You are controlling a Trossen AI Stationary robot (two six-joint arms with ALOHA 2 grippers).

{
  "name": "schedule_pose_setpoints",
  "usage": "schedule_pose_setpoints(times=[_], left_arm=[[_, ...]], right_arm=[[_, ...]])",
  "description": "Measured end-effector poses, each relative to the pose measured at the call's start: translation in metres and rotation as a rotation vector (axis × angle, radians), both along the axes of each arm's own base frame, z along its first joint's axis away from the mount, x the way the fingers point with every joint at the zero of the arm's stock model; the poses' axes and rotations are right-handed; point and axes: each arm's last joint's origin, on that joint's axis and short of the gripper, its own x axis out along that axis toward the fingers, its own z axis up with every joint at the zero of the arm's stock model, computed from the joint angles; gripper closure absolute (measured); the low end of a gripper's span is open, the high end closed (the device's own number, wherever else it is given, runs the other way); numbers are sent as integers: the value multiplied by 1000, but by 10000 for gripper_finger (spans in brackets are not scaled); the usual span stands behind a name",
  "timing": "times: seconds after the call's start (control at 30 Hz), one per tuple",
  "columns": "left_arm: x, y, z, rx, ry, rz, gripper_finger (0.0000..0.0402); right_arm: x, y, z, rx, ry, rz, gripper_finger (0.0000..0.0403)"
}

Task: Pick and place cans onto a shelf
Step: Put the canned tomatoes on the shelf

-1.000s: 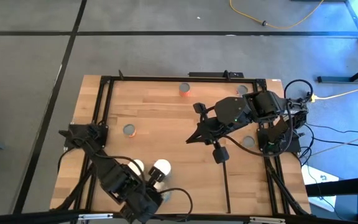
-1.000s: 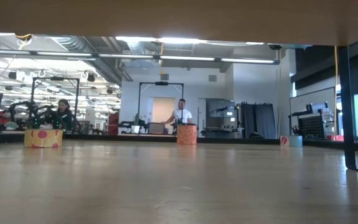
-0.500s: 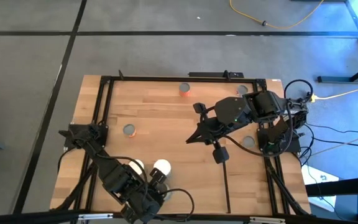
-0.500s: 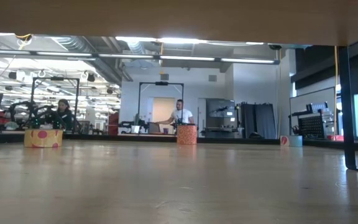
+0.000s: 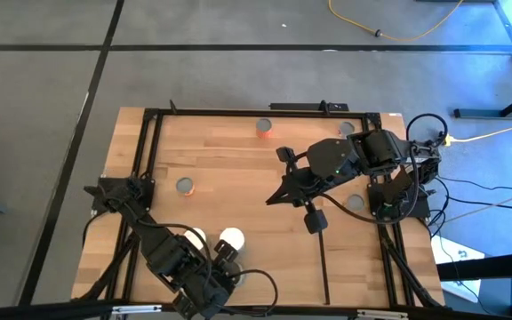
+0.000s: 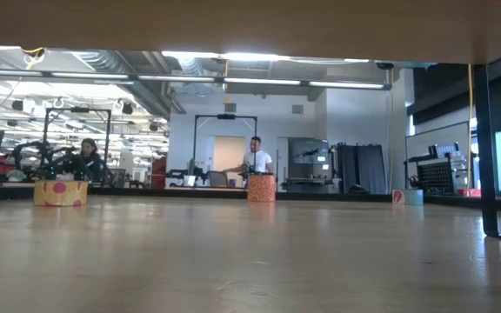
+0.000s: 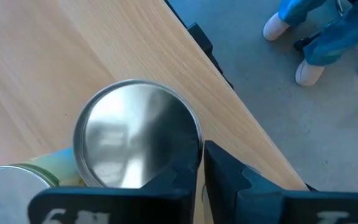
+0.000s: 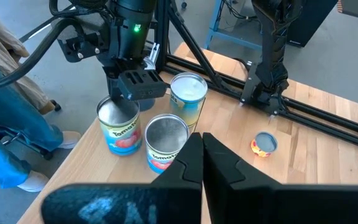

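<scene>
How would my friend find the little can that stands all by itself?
Look down on the wooden table, at its left half. Near the table's edge, three tall cans bunch together by the left gripper; farther in stands the little can, alone. It is short, with orange sides and a grey top.

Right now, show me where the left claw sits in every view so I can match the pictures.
High view: left claw by the table's near edge, beside two pale-topped cans.
Low view: not in it.
Left wrist view: at the picture's bottom, over a silver-topped can.
Right wrist view: far off, above that same can.
Shared landmark: the silver-topped can, in both wrist views.
</scene>
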Motion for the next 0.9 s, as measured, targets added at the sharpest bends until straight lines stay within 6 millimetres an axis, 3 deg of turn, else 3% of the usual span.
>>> schedule_pose_setpoints(times=[0.67,0.9], left_arm=[[1,-1,4,-18,-33,-26,362],[-7,7,20,-37,-82,9,362]], right_arm=[[0,0,0,0,0,0,402],[0,0,0,0,1,0,402]])
